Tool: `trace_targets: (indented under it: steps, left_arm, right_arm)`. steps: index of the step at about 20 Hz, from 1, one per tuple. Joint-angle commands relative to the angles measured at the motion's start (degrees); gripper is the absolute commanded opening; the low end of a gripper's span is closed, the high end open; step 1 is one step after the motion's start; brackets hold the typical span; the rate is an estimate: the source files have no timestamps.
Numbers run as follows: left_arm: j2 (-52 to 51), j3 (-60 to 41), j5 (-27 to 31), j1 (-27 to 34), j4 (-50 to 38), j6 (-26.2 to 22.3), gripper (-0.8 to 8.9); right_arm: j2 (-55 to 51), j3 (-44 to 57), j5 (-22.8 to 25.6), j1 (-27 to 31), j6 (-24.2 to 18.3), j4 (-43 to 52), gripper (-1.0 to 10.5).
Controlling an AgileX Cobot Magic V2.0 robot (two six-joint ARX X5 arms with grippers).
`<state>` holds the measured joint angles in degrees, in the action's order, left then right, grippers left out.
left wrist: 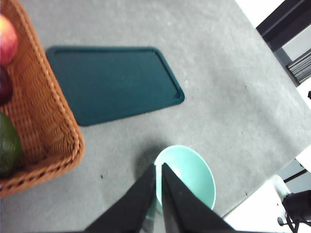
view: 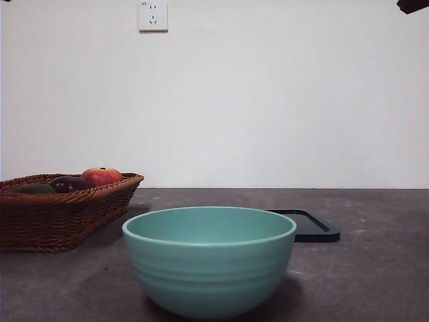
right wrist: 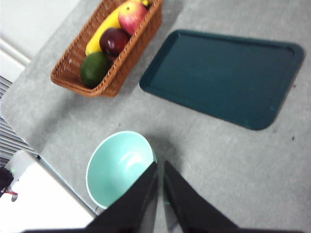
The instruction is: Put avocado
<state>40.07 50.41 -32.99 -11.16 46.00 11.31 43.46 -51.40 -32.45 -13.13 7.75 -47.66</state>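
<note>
The dark green avocado [right wrist: 94, 69] lies at one end of a brown wicker basket [right wrist: 73, 58], beside a dark purple fruit [right wrist: 113, 41]. In the front view the avocado [view: 32, 190] peeks over the basket rim [view: 60, 221] at the left. The left wrist view catches the avocado [left wrist: 8, 144] at the picture's edge. My left gripper [left wrist: 159, 169] is shut and empty, high above the table near the mint bowl [left wrist: 187, 174]. Likewise shut and empty, my right gripper [right wrist: 160, 167] hovers high beside the same bowl [right wrist: 119, 165].
The mint bowl [view: 209, 258] stands near the front of the table. A dark teal tray [right wrist: 223, 77] lies flat behind it, seen as a thin slab [view: 312, 227] in the front view. A red apple [right wrist: 131, 15] and a banana [right wrist: 104, 29] also lie in the basket.
</note>
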Motion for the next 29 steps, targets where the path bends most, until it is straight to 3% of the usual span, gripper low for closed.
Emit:
trace_targets:
  steps: [1,2,4,5,6,20,25,29]
  left_arm:
    - [0.2,1.3,-0.4,-0.2,0.4,-0.2,0.86]
    - [0.3,1.3,-0.4,-0.2,0.6,-0.6,1.77]
    - [0.2,1.3,-0.4,-0.2,0.8,-1.8,4.62]
    - [0.2,1.3,-0.4,-0.2,0.5,-1.8,5.59]
    - [0.2,1.3,-0.4,-0.2,0.4,-1.8,5.84]
    - [1.2,1.3,0.7,-0.2,-1.9,-1.8,5.83]
    - [7.5,1.8,5.6,-0.2,-1.8,-2.0,5.80]
    - [17.4,5.4,13.1,-0.2,0.0,-2.4,5.56]
  right_arm:
    - [0.2,-1.0,-0.1,-0.3,-0.5,-0.2,0.4]
    - [0.2,-1.0,0.0,-0.3,-0.5,-0.2,1.1]
    - [0.2,-1.0,0.3,-0.3,-0.5,-0.3,3.6]
    - [0.2,-1.0,0.5,-0.3,-0.5,-0.3,4.5]
    - [0.2,-1.0,0.9,-0.3,-0.5,-0.3,5.1]
    - [0.2,-1.0,1.0,-0.3,-0.5,-0.2,5.6]
    - [0.2,-1.0,0.9,-0.3,-0.6,0.0,5.6]
    - [0.2,-1.0,0.9,-0.3,-0.6,0.0,5.6]
